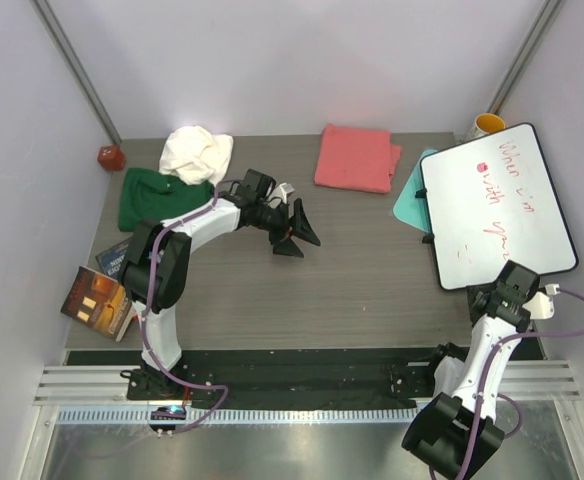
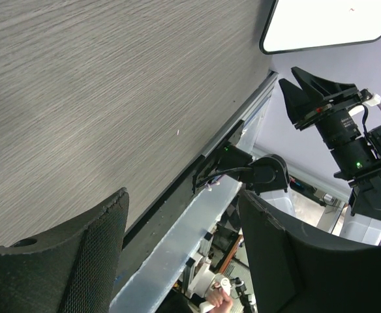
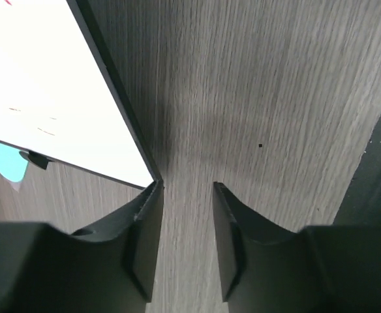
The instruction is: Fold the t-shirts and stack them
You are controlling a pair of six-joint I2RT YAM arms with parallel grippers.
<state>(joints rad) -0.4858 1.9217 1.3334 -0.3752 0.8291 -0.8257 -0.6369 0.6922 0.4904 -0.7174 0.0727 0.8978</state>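
Grey table (image 1: 372,280), limp light t-shirts (image 1: 195,153) — likely best pinched at a hem; left end effector (image 1: 300,243) wide, right end effector (image 3: 187,189) half-parted — both empty.

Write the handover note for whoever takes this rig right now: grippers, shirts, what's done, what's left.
Left gripper: open, empty, above the bare table, left of centre.
Right gripper: open, empty, at a corner of the whiteboard.
Coral-pink shirt: folded flat, far centre.
White shirt: crumpled, far left, overlapping the dark green shirt, which lies loosely bunched.
Done: the pink one looks folded.
Left: fold white and green, then stack all three.
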